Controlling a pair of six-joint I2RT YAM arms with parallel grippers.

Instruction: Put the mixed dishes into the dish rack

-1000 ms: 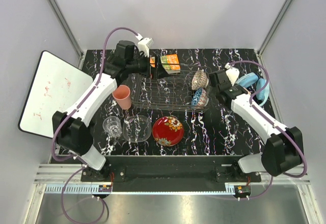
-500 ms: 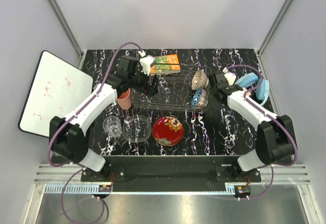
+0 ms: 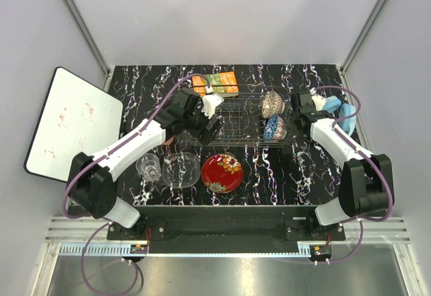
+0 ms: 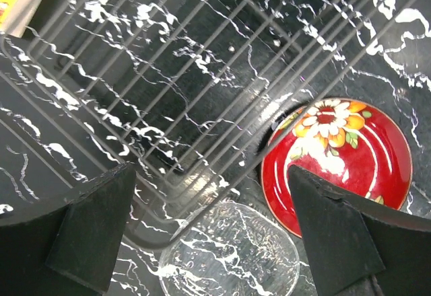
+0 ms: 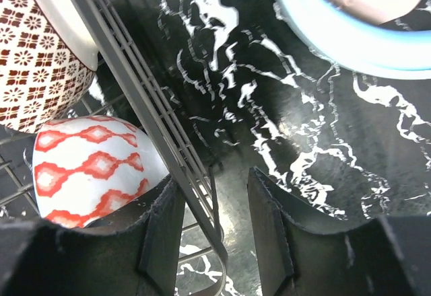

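Observation:
The silver wire dish rack (image 3: 239, 118) holds the brownish patterned bowl (image 3: 272, 101) and the blue patterned bowl (image 3: 273, 129) at its right end. My left gripper (image 3: 206, 124) hangs open over the rack's front left corner. Its view (image 4: 212, 235) shows rack wires (image 4: 202, 74), the red floral plate (image 4: 337, 155) and the clear glass bowl (image 4: 229, 259) below. My right gripper (image 5: 214, 232) stands open astride the rack's end wall (image 5: 145, 101), the wire against the inner finger (image 5: 161, 235). The plate (image 3: 222, 173), glass bowl (image 3: 180, 169) and drinking glass (image 3: 149, 167) stand in front. The pink cup is hidden under the left arm.
An orange-green carton (image 3: 217, 83) lies behind the rack. Blue headphones (image 3: 339, 111) sit just right of the right gripper, and fill the upper right of the right wrist view (image 5: 337, 33). A whiteboard (image 3: 67, 121) leans at the left.
The left gripper swung from the rack's back left corner forward and right, covering the pink cup. The right gripper moved right and back, and the rack with both bowls shifted slightly right.

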